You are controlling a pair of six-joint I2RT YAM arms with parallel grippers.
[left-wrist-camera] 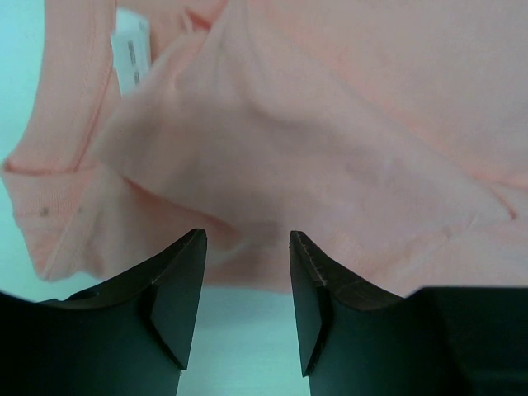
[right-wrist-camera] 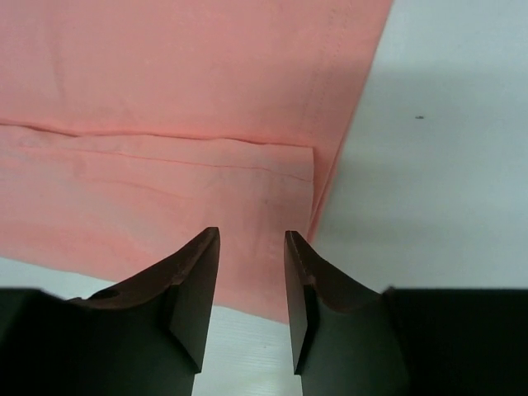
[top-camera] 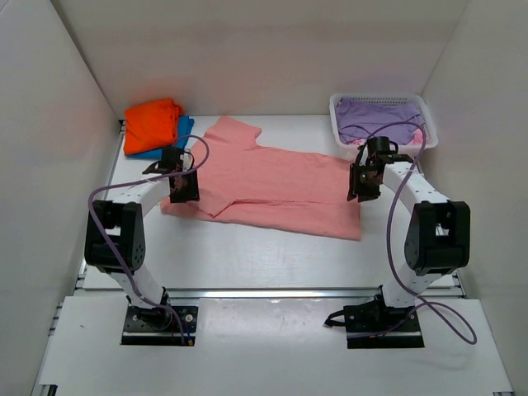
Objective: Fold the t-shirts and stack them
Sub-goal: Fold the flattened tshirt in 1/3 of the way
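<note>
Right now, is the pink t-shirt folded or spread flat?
Mostly spread: the pink t-shirt lies wide across the table, only its near edge folded over.

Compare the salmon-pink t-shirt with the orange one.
The salmon-pink t-shirt lies spread wide in the middle of the table, only its near edge turned over; the orange t-shirt is folded into a compact bundle at the far left. The pink one rests directly on the table; the orange one sits atop a blue t-shirt. Both are plain-coloured cloth.

five t-shirts (top-camera: 272,186), one basket (top-camera: 333,111), two arms (top-camera: 115,235).
</note>
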